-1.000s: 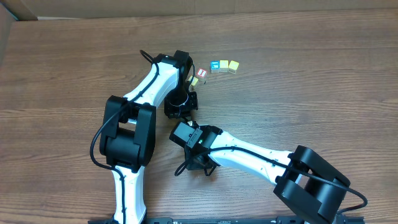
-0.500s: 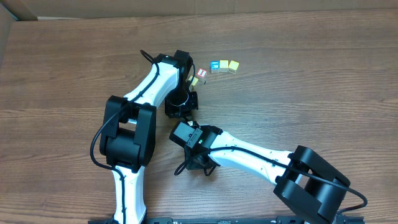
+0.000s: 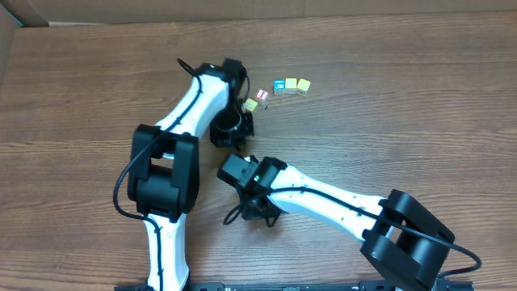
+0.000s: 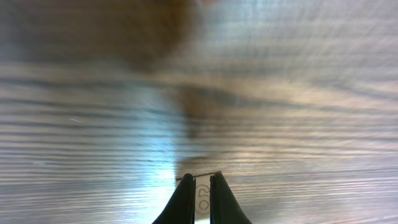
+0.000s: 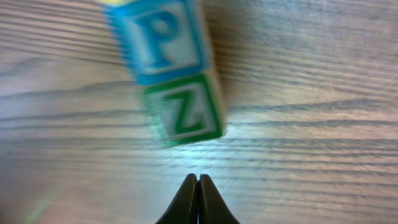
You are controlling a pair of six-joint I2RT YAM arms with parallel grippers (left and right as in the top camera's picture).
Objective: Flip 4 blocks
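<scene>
Block P [image 5: 163, 43] touches block Z [image 5: 183, 112] (blurred), apparently near closed right gripper [image 5: 198, 179].

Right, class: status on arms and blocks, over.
Left fingers, right fingers shut. Blue-faced wooden P cube touches green-faced wooden Z cube, ahead of right fingers. Nothing between.

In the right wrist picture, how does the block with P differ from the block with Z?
The P block has a blue face; the Z block has a green one. The P block lies farther from the right gripper; the Z block lies nearer to it. Both are letter cubes with white letters' backgrounds, touching each other side by side.
</scene>
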